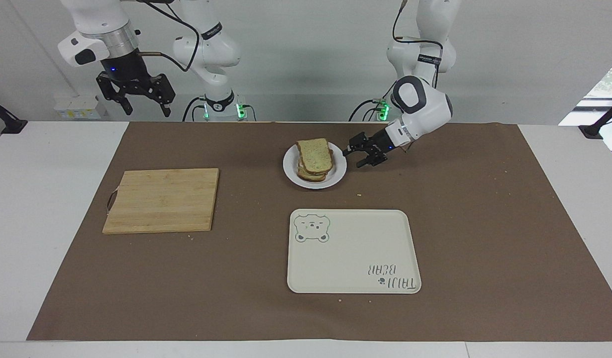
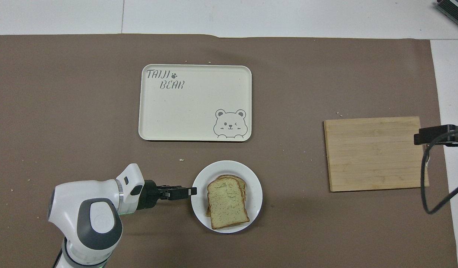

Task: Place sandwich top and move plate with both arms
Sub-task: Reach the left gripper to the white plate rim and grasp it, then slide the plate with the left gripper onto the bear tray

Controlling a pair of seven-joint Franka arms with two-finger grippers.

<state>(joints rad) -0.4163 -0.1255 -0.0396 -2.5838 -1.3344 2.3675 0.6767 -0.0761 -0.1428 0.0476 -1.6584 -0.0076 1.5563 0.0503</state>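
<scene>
Round glossy white plate (image 1: 337, 175), speckled brown-crusted sandwich top (image 1: 315, 154) stacked on it. Left hand (image 1: 352, 155) low, fingers apart at the plate's rim. Right hand (image 1: 143, 103) raised, fingers apart.

sandwich top (image 1: 315, 153): speckled slice, flat atop my stack | plate (image 1: 336, 177): white, round, under stack, on tabletop, nearer robots than tray

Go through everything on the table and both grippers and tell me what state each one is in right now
sandwich top: lying on the stacked slices on the plate.
plate: on the brown mat, loaded.
tray: flat, nothing on it.
cutting board: flat, bare.
left gripper: low at the plate's rim, open.
right gripper: raised, waiting, open.
</scene>
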